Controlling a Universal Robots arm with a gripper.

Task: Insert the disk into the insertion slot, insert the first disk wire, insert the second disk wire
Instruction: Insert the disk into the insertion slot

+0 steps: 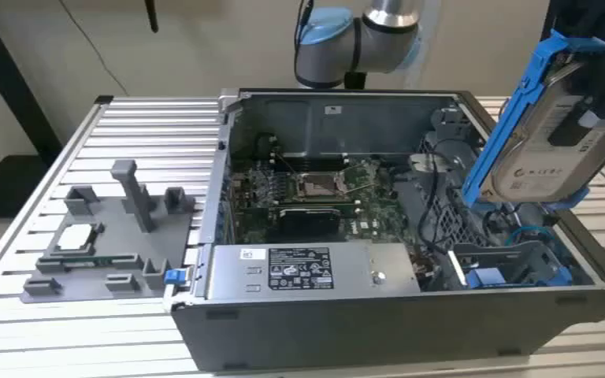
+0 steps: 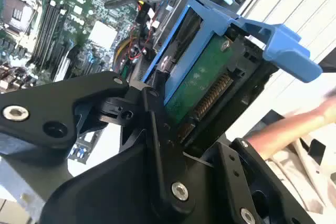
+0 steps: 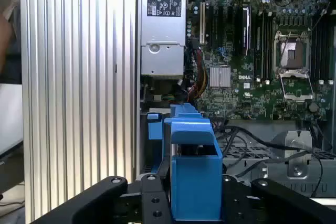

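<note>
The disk (image 1: 539, 150), a silver-grey drive with a white label in a blue carrier frame, hangs tilted above the right end of the open computer case. My gripper (image 1: 588, 110) is shut on it from above. In the second wrist view the disk's (image 2: 202, 85) green circuit board and connector edge show between the black fingers (image 2: 157, 129). The first wrist view looks along the blue carrier (image 3: 194, 171), which the fingers (image 3: 152, 203) clamp from both sides. The insertion slot (image 1: 507, 264), a grey sheet-metal bay with blue parts, lies below the disk in the case's near right corner.
The grey power supply box (image 1: 302, 269) sits along the case's near side, with the motherboard (image 1: 318, 193) behind it. Loose cables (image 1: 513, 228) lie near the bay. A grey fixture (image 1: 113, 236) stands on the ribbed table at the exterior view's left. A person's forearm (image 2: 302, 124) is beside the case.
</note>
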